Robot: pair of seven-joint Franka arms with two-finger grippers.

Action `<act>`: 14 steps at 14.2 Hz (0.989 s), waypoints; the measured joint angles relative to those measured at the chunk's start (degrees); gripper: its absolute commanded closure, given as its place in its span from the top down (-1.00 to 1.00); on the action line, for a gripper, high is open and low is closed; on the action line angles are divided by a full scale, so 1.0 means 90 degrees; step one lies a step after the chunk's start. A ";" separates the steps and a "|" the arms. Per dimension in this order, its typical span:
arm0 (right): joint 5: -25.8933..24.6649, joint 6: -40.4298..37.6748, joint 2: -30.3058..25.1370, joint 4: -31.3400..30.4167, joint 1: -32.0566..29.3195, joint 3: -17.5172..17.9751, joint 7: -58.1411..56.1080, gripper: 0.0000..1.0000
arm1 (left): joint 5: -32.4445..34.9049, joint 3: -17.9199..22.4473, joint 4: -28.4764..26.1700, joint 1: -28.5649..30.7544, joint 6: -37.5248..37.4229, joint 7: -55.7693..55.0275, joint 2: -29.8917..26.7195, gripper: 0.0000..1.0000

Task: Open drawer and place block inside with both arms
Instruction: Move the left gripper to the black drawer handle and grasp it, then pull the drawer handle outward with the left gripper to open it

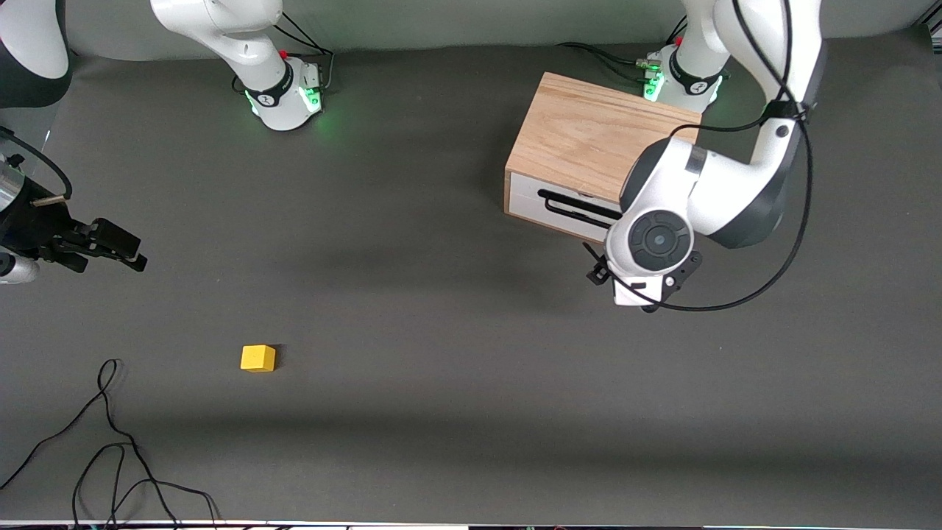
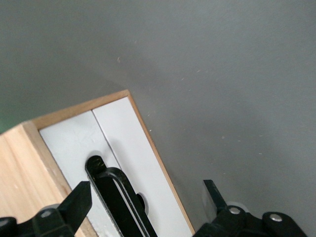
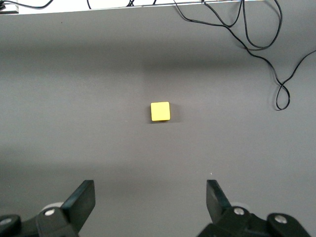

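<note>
While the left arm bends down at frame right, its left pincer [image 2: 145, 202], fingers apart, hangs before the shut drawer [image 1: 559, 206]'s handle [image 2: 118, 197]; the right pincer [image 3: 148, 202], spread wide, hovers at the middle-left edge above the table [image 1: 441, 331], the block [image 1: 257, 358] lying lower left.

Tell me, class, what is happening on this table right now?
Two robot arms are starting a job: open the drawer and put the yellow block inside. The left end effector hangs open at the drawer's front, its fingers either side of the black handle but not gripping it; the drawer is shut. The right end effector is open over the bare mat at the right arm's end of the table. The block lies untouched on the mat, nearer the front camera than the wooden box.
</note>
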 measured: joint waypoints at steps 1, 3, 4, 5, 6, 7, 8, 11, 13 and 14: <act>0.0000 0.0000 0.0004 -0.0003 0.0000 0.0000 0.0000 1.00 | -0.0031 -0.0001 -0.0098 -0.0052 0.0000 -0.0105 0.0027 1.00; 0.0000 0.0000 0.0012 -0.0004 0.0000 0.0000 0.0000 1.00 | -0.0171 -0.0003 -0.0202 -0.0106 -0.0021 -0.0354 0.0099 1.00; 0.0000 -0.0004 0.0013 -0.0004 0.0001 0.0000 0.0000 1.00 | -0.0265 -0.0001 -0.0217 -0.0107 -0.0104 -0.0442 0.0157 1.00; 0.0000 -0.0017 0.0013 -0.0004 0.0002 0.0000 0.0000 1.00 | -0.0352 0.0002 -0.0233 -0.0107 -0.0178 -0.0490 0.0214 1.00; 0.0000 -0.0033 0.0013 -0.0005 0.0003 0.0000 0.0000 1.00 | -0.0487 0.0009 -0.0240 -0.0106 -0.0273 -0.0507 0.0271 1.00; 0.0000 -0.0040 0.0014 -0.0008 0.0003 0.0000 0.0000 1.00 | -0.0648 0.0015 -0.0243 -0.0106 -0.0322 -0.0507 0.0318 0.99; 0.0000 -0.0041 0.0015 -0.0011 0.0002 0.0000 0.0000 1.00 | -0.0796 0.0018 -0.0249 -0.0106 -0.0345 -0.0508 0.0360 0.99; 0.0000 -0.0041 0.0015 -0.0013 0.0000 0.0000 0.0000 1.00 | -0.1023 0.0017 -0.0253 -0.0106 -0.0342 -0.0508 0.0520 0.99; 0.0000 -0.0041 0.0015 -0.0012 0.0001 0.0000 0.0000 1.00 | -0.1084 0.0018 -0.0245 -0.0106 -0.0336 -0.0508 0.0604 0.98; 0.0000 -0.0041 0.0016 -0.0013 0.0001 0.0000 0.0000 1.00 | -0.1099 0.0022 -0.0242 -0.0106 -0.0338 -0.0508 0.0613 0.91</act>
